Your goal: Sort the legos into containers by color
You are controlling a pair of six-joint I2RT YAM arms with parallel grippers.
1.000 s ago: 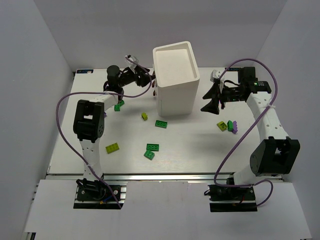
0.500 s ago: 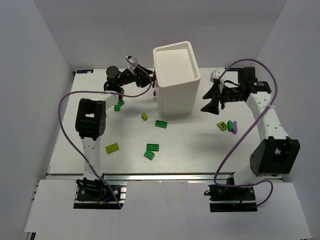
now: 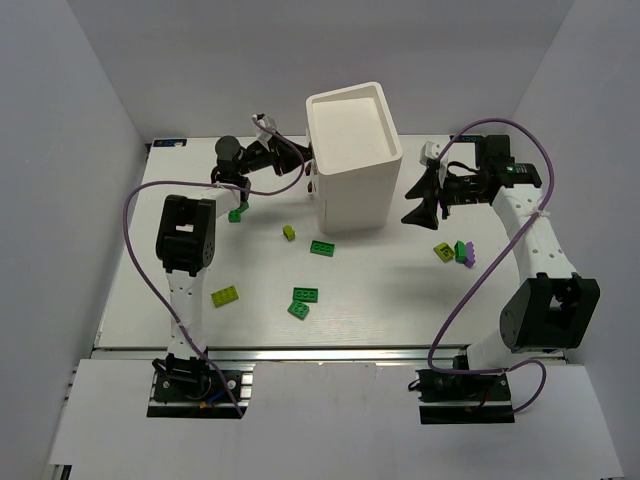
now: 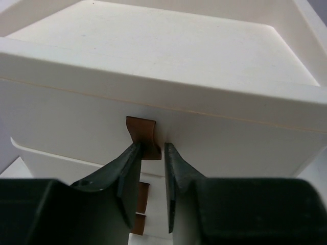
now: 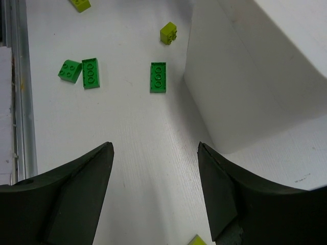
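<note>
The cabinet [image 3: 350, 170] stands upright at the far middle of the counter [image 3: 380, 290]; its drawers face the left arm, all of them shut as far as the left wrist view shows. The left pincer [image 4: 152, 153] is at the top drawer [image 4: 230, 143], one finger on each side of the brown knob [image 4: 140, 127]; the gap is narrow, but I cannot tell whether the fingers pinch it yet. The right pincer [image 5: 153, 189] hangs wide open and empty over the counter just beside the cabinet's right side.

The drawer looks like thin stiff plastic, so it is likely light and free-sliding; the knob is small, smooth and flared at the end, so the hold belongs behind the flare, square on, and the pull should be straight out; a skewed pull could slip off. The cabinet itself probably weighs little and may slide or tip with the drawer; bracing it may help.

The legos [image 3: 322, 248] lie loose on the counter in front of the cabinet and to both sides; a purple lego [image 3: 468, 256] touches a green one near the right arm. They are hard, light and slick; they are best taken across their flat sides, not by the studs.

No brand, label or readable writing shows anywhere.
</note>
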